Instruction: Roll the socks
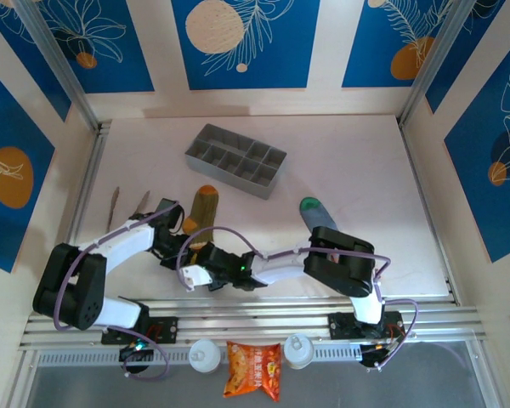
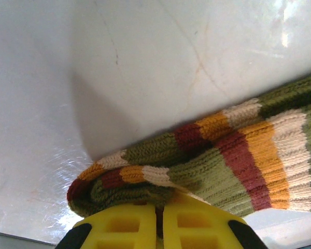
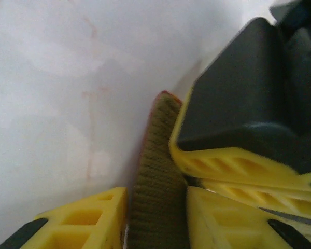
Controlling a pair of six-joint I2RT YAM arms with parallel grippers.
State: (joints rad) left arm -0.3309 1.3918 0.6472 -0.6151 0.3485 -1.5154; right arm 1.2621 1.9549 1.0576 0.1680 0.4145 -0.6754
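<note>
Left arm (image 1: 127, 234) and right arm (image 1: 280, 270) met low centre. Olive-brown sock (image 1: 205, 202) lay beside them; grey-blue sock (image 1: 313, 209) apart, rightward. Grey divided tray (image 1: 225, 176) behind. Orange snack packet (image 1: 253, 370) nearest.

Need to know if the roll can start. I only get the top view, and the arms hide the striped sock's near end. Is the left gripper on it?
Observer: Yes. In the left wrist view the left gripper is shut on the striped sock.
Operator: Is that end flat or folded?
Observer: Folded. The striped layers lie doubled over at the grip.
Operator: And the right gripper?
Observer: In its wrist view the right gripper has the sock between its jaws. Whether they pinch it I can't tell.
</note>
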